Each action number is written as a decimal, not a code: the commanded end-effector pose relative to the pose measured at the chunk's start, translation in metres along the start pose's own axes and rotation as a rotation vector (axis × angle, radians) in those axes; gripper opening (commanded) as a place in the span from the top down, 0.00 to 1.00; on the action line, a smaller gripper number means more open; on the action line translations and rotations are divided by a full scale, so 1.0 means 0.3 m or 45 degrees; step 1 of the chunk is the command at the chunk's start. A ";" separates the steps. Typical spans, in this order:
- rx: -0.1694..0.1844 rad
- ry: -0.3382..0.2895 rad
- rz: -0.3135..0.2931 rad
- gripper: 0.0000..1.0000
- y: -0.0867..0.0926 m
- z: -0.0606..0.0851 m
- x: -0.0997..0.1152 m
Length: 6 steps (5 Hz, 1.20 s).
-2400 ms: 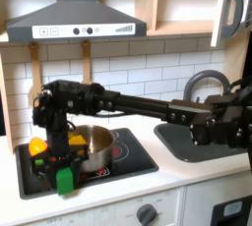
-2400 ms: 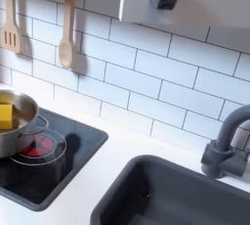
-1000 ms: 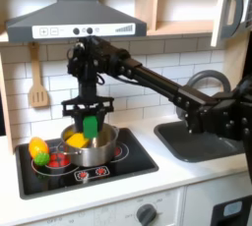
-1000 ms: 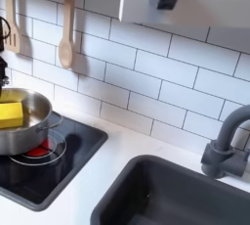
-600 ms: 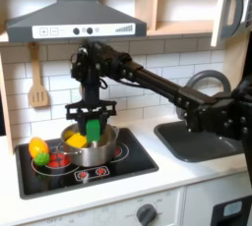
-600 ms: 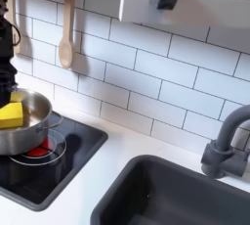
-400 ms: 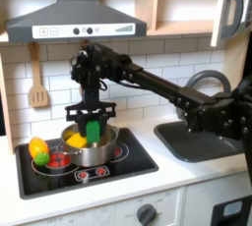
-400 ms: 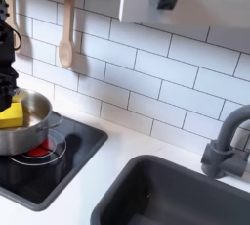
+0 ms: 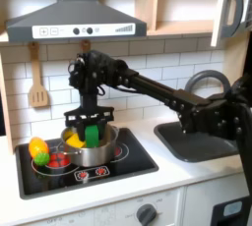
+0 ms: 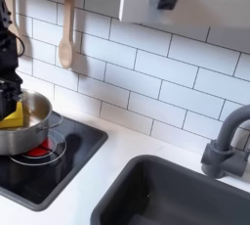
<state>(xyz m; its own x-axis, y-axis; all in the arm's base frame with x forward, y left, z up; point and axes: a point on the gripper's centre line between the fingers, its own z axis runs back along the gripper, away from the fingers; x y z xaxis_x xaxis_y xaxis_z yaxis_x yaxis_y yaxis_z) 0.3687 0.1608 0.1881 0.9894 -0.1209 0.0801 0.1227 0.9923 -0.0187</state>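
Meanwhile, in the first exterior view, the gripper (image 9: 91, 122) had come down since a second earlier and stood right over the silver pot (image 9: 94, 148), its fingers clamped on the green block (image 9: 92, 135). A moment before, the block had hung above the pot's rim; now its lower end sat at the rim or just inside it, beside the yellow piece (image 9: 74, 139) already lying in the pot. The arm had folded lower as well, its elbow closer to the pot than before. Left of the pot on the black hob (image 9: 138, 158), the orange-and-green toy lay where it had been, and the wooden spatula (image 9: 37, 78) hung on the tiles up and to the left of the pot. Judged from this, the block was being lowered into the pot and had not yet been let go.

In the second exterior view, the gripper (image 10: 9, 97) had pushed further in from the second exterior view's left edge, a dark mass now covering much of the pot (image 10: 29, 131), where earlier little more than a sliver of arm showed. The yellow piece (image 10: 13, 117) was half hidden behind it. The wooden spoon (image 10: 66, 23) hung on the wall up and to the right of the pot, and the grey tap (image 10: 227, 143) stood well apart from the pot, by the sink (image 10: 146, 200). The fingers' grip could not be read from this side.
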 end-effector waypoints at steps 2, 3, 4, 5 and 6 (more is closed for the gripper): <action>-0.019 -0.011 -0.021 0.00 -0.010 -0.021 0.030; -0.010 -0.031 -0.026 0.00 -0.014 -0.005 0.030; -0.011 -0.037 -0.036 0.00 -0.026 0.011 0.026; -0.038 -0.009 -0.035 0.00 -0.050 0.020 0.010; -0.041 -0.001 -0.047 0.00 -0.090 0.037 -0.004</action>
<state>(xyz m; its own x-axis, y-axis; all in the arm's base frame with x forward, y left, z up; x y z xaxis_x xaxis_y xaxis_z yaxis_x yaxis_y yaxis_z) 0.3634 0.1348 0.2062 0.9834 -0.1544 0.0957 0.1588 0.9865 -0.0401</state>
